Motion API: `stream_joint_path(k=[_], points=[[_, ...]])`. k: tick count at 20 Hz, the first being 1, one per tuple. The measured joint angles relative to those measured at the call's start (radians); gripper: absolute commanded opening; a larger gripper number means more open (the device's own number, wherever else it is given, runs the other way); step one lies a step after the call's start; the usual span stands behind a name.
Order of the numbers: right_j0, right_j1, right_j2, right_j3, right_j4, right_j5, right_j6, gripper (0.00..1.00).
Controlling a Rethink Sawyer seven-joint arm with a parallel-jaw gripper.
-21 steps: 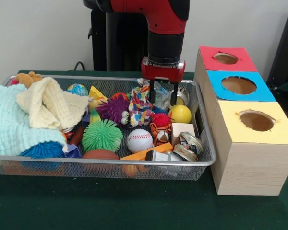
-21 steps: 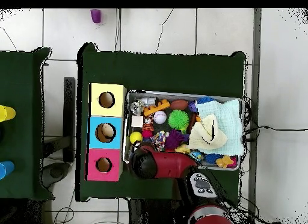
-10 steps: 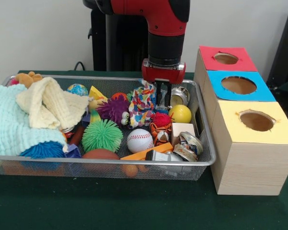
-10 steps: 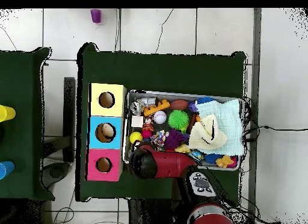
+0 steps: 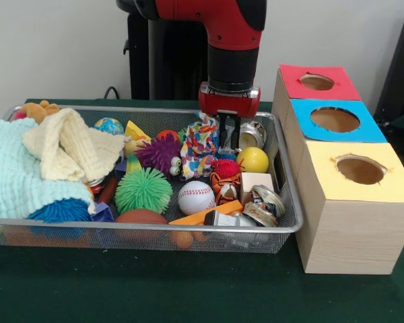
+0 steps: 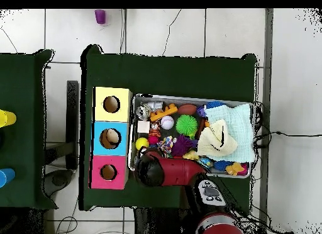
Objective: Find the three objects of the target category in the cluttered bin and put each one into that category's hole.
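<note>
My gripper [image 5: 227,134] hangs low in the wire bin [image 5: 155,227], near its far right corner. Its fingers are pressed together on a crumpled pale-blue piece [image 5: 225,152], between a multicoloured cloth [image 5: 198,145] and a silver can [image 5: 251,136]. A yellow ball [image 5: 253,160] lies just in front of it, with a baseball [image 5: 196,197] and a green spiky ball [image 5: 143,190] nearer the front. Crushed cans [image 5: 266,202] sit in the front right corner. In the overhead view the red arm [image 6: 166,172] hides the gripper.
Right of the bin stand three wooden boxes with holes: red top [image 5: 293,84], blue top [image 5: 306,121], yellow top [image 5: 323,175]. A mint towel [image 5: 13,175] and a yellow cloth [image 5: 71,148] fill the bin's left end. A purple fuzzy toy [image 5: 158,153] and a tiger toy [image 5: 224,187] lie mid-bin.
One second ago the fingers stood apart around the pale-blue piece; they have since shut on it. The arm has barely moved in the last half second.
</note>
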Motion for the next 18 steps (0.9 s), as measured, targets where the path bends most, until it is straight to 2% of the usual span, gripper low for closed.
stream_joint_path(k=[3,8,11,14,15,18], points=[[0.0,-0.008,0.0,0.0,0.0,0.017,0.0,0.0],[0.0,-0.073,0.004,0.021,0.009,0.127,0.0,0.0],[0.0,-0.147,0.011,0.045,0.03,0.264,0.0,0.0],[-0.001,-0.192,0.015,0.058,0.043,0.355,0.0,0.0],[-0.002,-0.226,0.019,0.066,0.056,0.427,0.0,0.0],[-0.004,-0.252,0.025,0.072,0.066,0.478,0.0,0.0]])
